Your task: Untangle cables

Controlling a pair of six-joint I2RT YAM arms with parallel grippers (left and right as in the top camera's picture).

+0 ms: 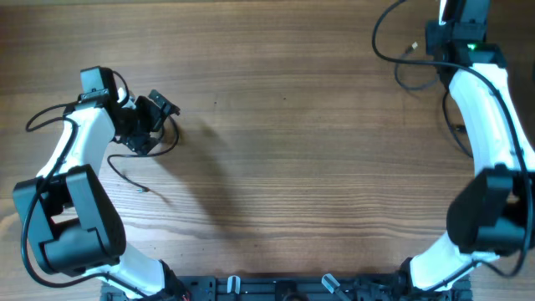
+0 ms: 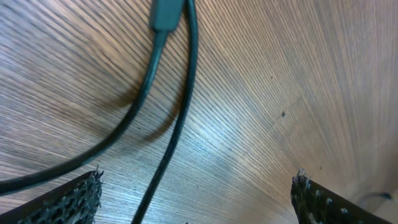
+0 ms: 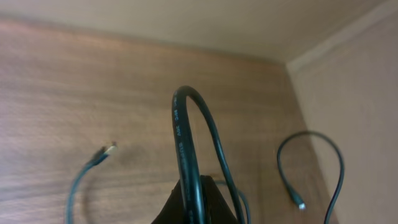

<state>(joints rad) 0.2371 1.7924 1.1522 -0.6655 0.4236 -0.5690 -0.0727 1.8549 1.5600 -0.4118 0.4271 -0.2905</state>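
One thin black cable (image 1: 125, 174) lies on the table at the left, its plug end (image 1: 143, 189) pointing toward the front. My left gripper (image 1: 157, 124) is open just above the table. In the left wrist view two strands of the cable (image 2: 177, 124) and a plug body (image 2: 165, 15) lie on the wood, one strand running between the open jaws (image 2: 196, 198). My right gripper (image 1: 447, 38) is at the far right corner. In the right wrist view it (image 3: 193, 196) is shut on a loop of black cable (image 3: 183, 130). Loose plug ends (image 3: 108, 150) (image 3: 299, 204) rest on the table.
The wooden table (image 1: 301, 150) fills the view. A cable loop (image 1: 386, 42) curves left of the right gripper near the far edge. A wall and the table corner (image 3: 289, 62) are close behind the right gripper. The arm bases stand at the front edge.
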